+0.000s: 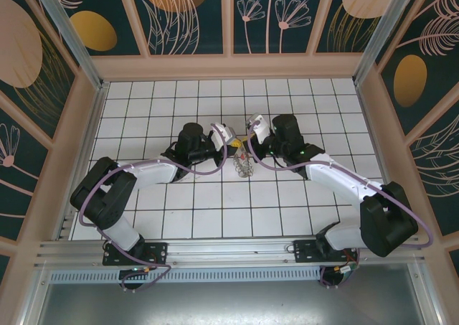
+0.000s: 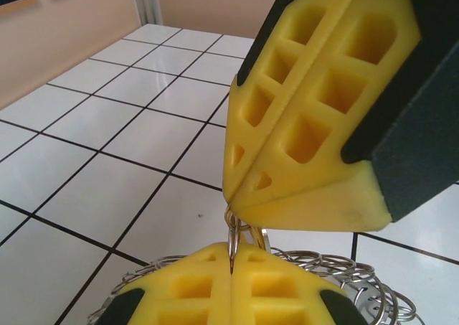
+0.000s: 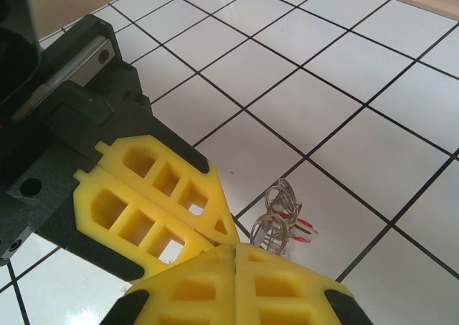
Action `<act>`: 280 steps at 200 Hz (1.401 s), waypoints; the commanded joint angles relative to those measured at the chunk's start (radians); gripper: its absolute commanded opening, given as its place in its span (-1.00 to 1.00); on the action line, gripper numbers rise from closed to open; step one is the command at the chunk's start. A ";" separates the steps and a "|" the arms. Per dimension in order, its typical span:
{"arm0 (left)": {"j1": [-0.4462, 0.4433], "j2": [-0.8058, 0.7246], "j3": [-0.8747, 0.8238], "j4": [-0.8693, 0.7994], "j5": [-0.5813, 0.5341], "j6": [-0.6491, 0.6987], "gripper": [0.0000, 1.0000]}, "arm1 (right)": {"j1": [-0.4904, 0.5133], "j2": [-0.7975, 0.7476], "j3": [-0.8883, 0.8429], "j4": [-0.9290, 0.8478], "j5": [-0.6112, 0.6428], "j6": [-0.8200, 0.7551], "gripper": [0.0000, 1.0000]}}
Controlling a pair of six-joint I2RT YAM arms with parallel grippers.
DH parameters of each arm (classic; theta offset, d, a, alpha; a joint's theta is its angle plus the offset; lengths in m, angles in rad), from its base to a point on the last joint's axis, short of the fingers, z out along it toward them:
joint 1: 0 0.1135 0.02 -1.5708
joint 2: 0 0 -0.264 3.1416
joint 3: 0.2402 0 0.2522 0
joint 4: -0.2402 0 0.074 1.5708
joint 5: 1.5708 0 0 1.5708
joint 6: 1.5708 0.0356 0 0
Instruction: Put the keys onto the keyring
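Currently a loop of the grey, loop-fringed metal keyring is pinched over the white tiled table in the closed left jaws, with the right jaws closed alongside. It could be dropped if tugged apart.

left gripper, right gripper yellow, black-backed; floor white tiles, black grid; keyring silver; keys red-tagged.

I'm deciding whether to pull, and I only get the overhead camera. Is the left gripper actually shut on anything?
Observer: Yes, the left gripper is shut on one thin loop of the keyring.
Operator: And the right?
Observer: The right gripper is shut too, its tip close to the left's.
Operator: The keys?
Observer: Red-tagged keys sit among the loops by its tip.
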 commanded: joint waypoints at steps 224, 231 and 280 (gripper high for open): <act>-0.004 0.004 0.002 0.038 0.018 -0.026 -0.75 | -0.043 -0.021 0.039 0.026 -0.088 0.040 -1.00; -0.003 0.004 0.006 0.028 0.019 -0.020 -0.75 | -0.041 -0.022 0.040 0.024 -0.088 0.040 -1.00; -0.003 0.003 0.018 -0.003 0.028 -0.005 -0.63 | -0.037 -0.022 0.043 0.018 -0.092 0.034 -1.00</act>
